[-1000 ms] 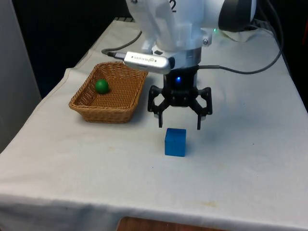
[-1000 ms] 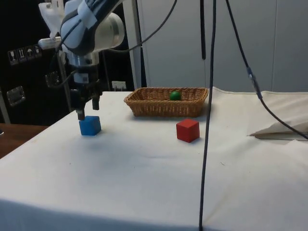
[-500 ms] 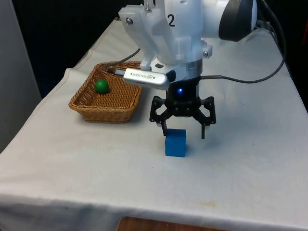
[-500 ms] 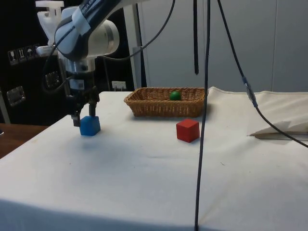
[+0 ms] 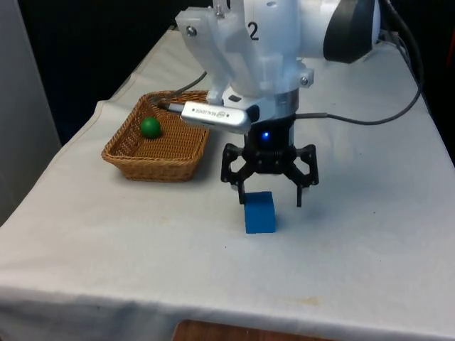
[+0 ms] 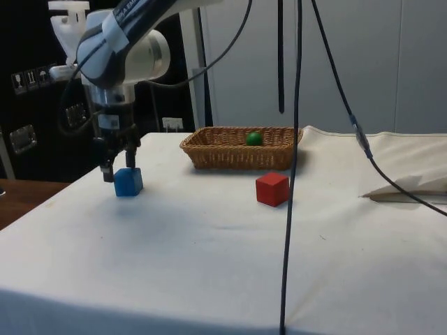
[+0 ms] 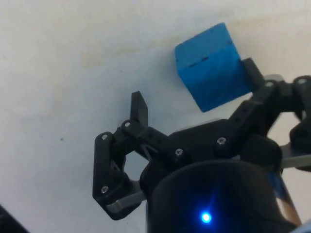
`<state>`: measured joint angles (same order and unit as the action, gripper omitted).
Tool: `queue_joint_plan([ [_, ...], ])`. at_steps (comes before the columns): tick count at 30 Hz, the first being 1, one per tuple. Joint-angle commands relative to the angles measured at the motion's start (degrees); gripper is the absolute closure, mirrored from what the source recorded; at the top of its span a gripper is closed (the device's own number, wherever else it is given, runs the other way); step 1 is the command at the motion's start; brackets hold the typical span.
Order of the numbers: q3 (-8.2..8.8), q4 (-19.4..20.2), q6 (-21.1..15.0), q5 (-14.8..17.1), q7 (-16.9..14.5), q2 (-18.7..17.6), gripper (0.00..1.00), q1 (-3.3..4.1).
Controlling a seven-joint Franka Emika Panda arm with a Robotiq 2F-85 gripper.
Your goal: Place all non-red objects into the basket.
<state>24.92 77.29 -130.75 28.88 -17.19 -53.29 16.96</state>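
— Starting at the front view's left: cradling the green ball (image 5: 150,127) inside the wicker basket (image 5: 121,153), so probably counting that one as sorted already

— And moving right?

— Meeting the gripper (image 5: 270,202), hanging low over the white tablecloth (image 5: 370,234) with fingers spread wide and grasping nothing. Straddling the blue cube (image 5: 259,212), which is sitting on the cloth well apart from the basket. Judging by the task, lining up to take it, being non-red and not yet in the basket

— Sitting centred?

— Not quite. In the wrist view, crowding the blue cube (image 7: 211,65) against one finger while leaving the other well apart. Likely needing the closing squeeze to nudge it square

— And the red cube?

— In the side view, resting to the right of the blue cube (image 6: 128,181) and just in front of the basket (image 6: 241,155): the red cube (image 6: 272,189), presumably staying put for being red

— Anything hard to read?

— Failing to tell whether that near finger is actually touching the cube, or whether the tips are reaching the cloth. Also hiding most of the basket's floor behind its wall in the side view, with just the green ball (image 6: 254,138) peeking over the rim
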Motion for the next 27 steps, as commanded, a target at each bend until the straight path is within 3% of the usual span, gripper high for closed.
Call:
queue_joint_plan([
  [1,0.17,0.52,0.86,0.00,0.23,1.09,0.00,0.17],
  [4,0.40,0.57,2.06,-0.11,0.52,2.35,0.00,0.46],
  [11,0.29,0.06,2.81,-0.23,-0.23,2.81,0.00,0.34],
  [16,0.00,-0.63,2.86,-0.06,-2.69,2.29,0.00,0.00],
  [17,0.29,0.00,2.58,-0.06,-2.46,2.64,0.00,0.34],
  [18,-0.06,-0.57,2.81,0.00,-3.15,2.23,0.00,0.00],
  [25,-0.11,-0.34,2.52,0.17,-6.82,1.89,0.00,0.06],
  [26,0.23,-0.06,2.52,0.00,-6.19,2.12,0.00,0.34],
  [27,-0.17,-0.34,2.46,0.17,-7.33,1.78,0.00,0.06],
])
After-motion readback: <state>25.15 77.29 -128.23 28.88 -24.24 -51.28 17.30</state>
